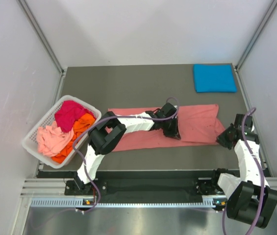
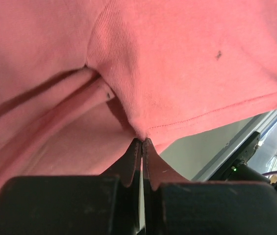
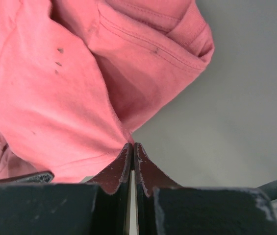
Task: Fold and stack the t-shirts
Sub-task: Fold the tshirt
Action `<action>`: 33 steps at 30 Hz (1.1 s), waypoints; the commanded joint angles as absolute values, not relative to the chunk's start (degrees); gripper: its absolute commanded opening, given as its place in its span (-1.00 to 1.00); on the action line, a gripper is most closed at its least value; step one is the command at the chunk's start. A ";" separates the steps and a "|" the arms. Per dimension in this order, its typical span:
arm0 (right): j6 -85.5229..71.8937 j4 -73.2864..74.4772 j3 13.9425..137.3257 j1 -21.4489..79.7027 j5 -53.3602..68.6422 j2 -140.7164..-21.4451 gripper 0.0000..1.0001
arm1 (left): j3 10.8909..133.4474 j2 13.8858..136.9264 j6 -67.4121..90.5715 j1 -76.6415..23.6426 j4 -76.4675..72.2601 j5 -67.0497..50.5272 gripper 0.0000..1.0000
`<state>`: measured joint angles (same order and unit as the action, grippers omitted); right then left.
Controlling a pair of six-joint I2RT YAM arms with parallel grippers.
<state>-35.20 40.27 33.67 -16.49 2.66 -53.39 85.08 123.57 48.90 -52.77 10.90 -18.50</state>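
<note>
At the counter's (image 1: 128, 83) left edge, a white basket (image 1: 42, 122) holds a crumpled magenta t-shirt (image 1: 68, 113), an orange t-shirt (image 1: 82, 125) and a pale pink t-shirt (image 1: 50, 139). Across the middle lies the salmon-pink t-shirt (image 1: 197, 122), stretched into a long band. The left fingers (image 2: 137, 154) are pressed together over its middle, pinching a stitched hem fold at their tips. Further right, the right fingers (image 3: 127, 161) are likewise closed, nipping the cloth at the shirt's right end. A folded blue t-shirt (image 1: 214, 78) rests flat in the far right corner.
</note>
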 commanded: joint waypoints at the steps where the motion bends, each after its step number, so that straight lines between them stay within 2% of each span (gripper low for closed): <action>1: -35.16 41.40 36.92 -15.82 0.70 -52.82 -1.00 | 85.61 117.60 49.13 -53.00 13.97 -17.05 -1.00; 19: -34.02 33.40 31.82 -15.82 5.80 -54.49 -1.00 | 84.02 119.53 50.71 -53.00 14.85 -17.58 -1.00; 33: -27.87 30.15 39.10 -15.82 9.22 -61.25 -1.00 | 91.58 123.05 50.80 -52.74 21.09 -16.08 -0.89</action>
